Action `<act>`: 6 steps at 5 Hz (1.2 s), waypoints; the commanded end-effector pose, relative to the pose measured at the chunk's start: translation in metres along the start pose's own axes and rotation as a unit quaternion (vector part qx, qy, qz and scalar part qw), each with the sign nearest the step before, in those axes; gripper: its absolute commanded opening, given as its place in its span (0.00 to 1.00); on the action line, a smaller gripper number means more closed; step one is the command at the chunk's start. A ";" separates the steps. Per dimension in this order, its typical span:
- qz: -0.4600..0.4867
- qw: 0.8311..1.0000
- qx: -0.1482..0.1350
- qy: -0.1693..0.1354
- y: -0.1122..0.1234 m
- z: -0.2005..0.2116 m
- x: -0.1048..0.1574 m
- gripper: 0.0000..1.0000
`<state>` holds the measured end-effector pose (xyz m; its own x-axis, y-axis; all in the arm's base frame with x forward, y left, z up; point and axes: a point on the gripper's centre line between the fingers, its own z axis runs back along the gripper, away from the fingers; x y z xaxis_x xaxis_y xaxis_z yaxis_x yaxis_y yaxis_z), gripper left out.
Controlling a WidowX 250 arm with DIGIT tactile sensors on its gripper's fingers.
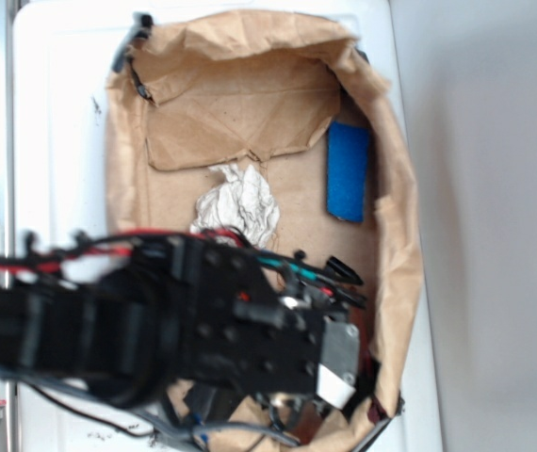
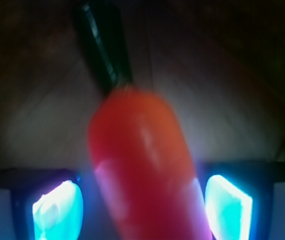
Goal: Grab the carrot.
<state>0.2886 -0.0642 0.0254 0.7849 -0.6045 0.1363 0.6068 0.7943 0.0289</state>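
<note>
The orange carrot (image 2: 142, 165) fills the middle of the wrist view, blurred and very close, with its dark green stub (image 2: 102, 45) pointing away from me. My gripper (image 2: 142, 210) is open and straddles the carrot's body. The left pad (image 2: 57, 210) stands a little apart from it. The right pad (image 2: 230, 207) sits right at its edge. In the exterior view my black arm (image 1: 203, 320) reaches low into the near right part of the box and hides the carrot.
A box lined with brown paper (image 1: 402, 217) holds everything. A crumpled whitish paper ball (image 1: 238, 202) lies in its middle, just beyond my arm. A blue block (image 1: 349, 171) lies along the right wall. White surface (image 1: 61, 141) surrounds the box.
</note>
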 end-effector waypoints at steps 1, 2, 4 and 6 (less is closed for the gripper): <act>0.030 0.999 0.036 -0.022 0.013 0.023 0.000 0.00; 0.064 0.997 0.040 -0.014 0.034 0.052 -0.019 0.00; 0.145 0.986 0.073 0.038 0.082 0.119 -0.081 0.00; 0.162 0.986 0.025 -0.014 0.108 0.179 -0.108 0.00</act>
<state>0.2477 0.0892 0.1771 0.9351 -0.3276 0.1351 0.3314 0.9435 -0.0061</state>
